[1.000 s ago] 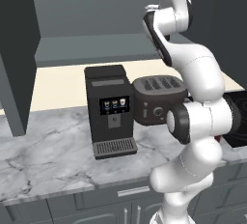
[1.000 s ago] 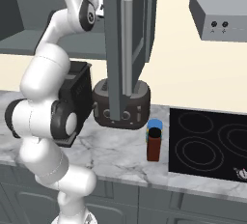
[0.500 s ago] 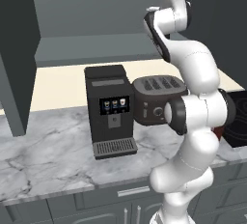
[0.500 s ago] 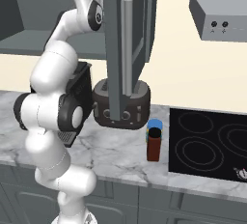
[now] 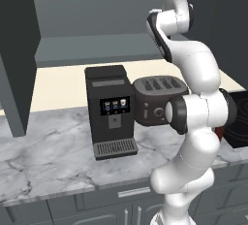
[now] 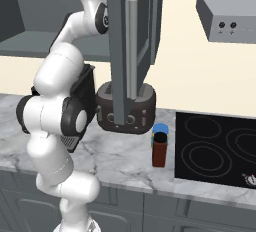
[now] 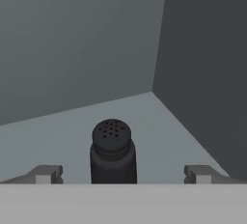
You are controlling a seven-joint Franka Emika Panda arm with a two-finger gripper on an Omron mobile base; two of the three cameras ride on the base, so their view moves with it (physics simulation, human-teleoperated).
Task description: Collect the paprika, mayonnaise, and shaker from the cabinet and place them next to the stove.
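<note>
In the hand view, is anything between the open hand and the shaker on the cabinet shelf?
Nothing. In the hand view the shaker stands upright on the bare grey cabinet shelf, centred between the wide-open fingertips of the hand, with neither fingertip touching it.

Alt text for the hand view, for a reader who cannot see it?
A small dark shaker with a perforated top stands upright on the grey shelf of the cabinet, near an inner corner. The open gripper faces it, one fingertip on each side of the shaker and apart from it.
</note>
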